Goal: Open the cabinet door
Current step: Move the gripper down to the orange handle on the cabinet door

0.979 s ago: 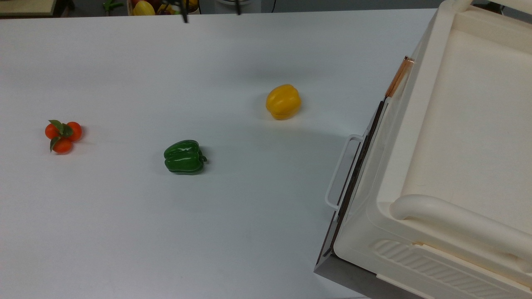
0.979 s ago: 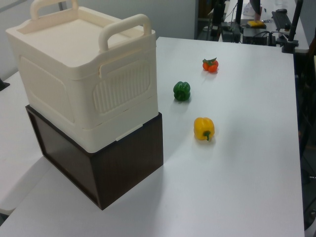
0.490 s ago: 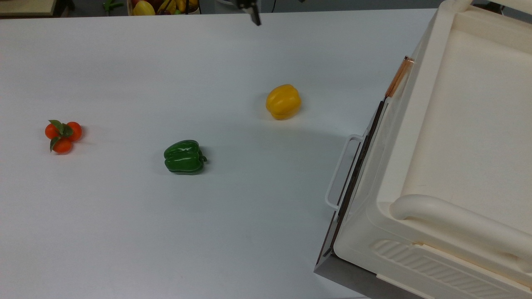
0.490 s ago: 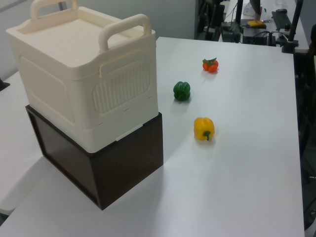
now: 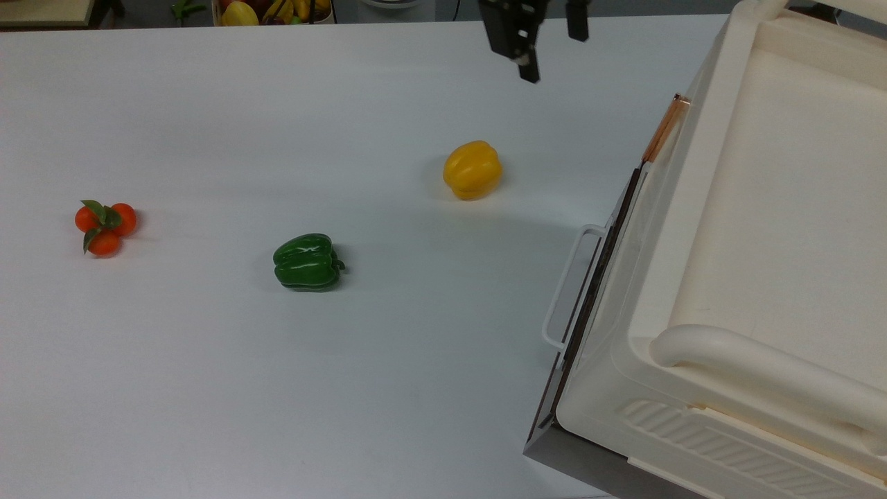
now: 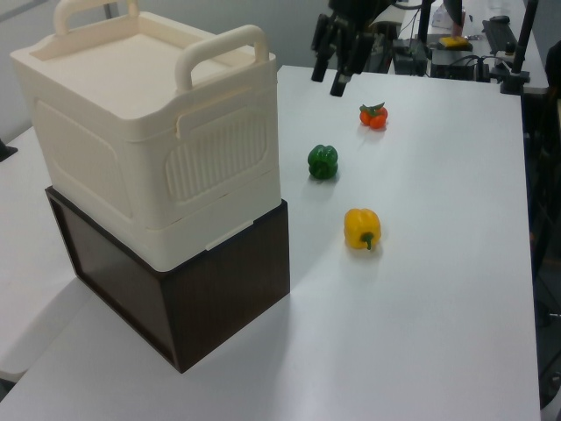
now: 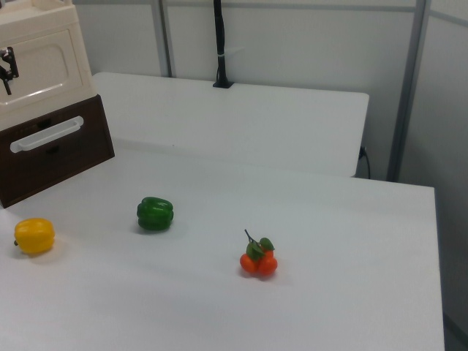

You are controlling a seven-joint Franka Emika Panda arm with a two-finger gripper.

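The cream cabinet door (image 7: 44, 67) with its recessed centre faces the right view and sits flush with the cabinet front. In the top view it is edge-on, and its copper bar handle (image 5: 665, 129) runs along the top edge. My gripper (image 5: 551, 50) hangs open and empty above the table at the top view's upper edge. It is left of the copper handle and apart from it. In the left view the gripper (image 6: 329, 77) is beyond the cabinet's far corner, above the green pepper. A dark finger (image 7: 7, 67) shows at the right view's left edge, in front of the door.
Below the door is a dark drawer panel (image 7: 55, 150) with a white loop handle (image 5: 568, 291). A yellow pepper (image 5: 472, 170), a green pepper (image 5: 307, 261) and a tomato cluster (image 5: 105, 223) lie on the white table (image 5: 208, 381). The cabinet's cream top (image 5: 783, 208) carries rounded bars.
The gripper has moved from the top view's upper edge to the right and further into view, closer to the copper handle. The door and the vegetables have not moved.
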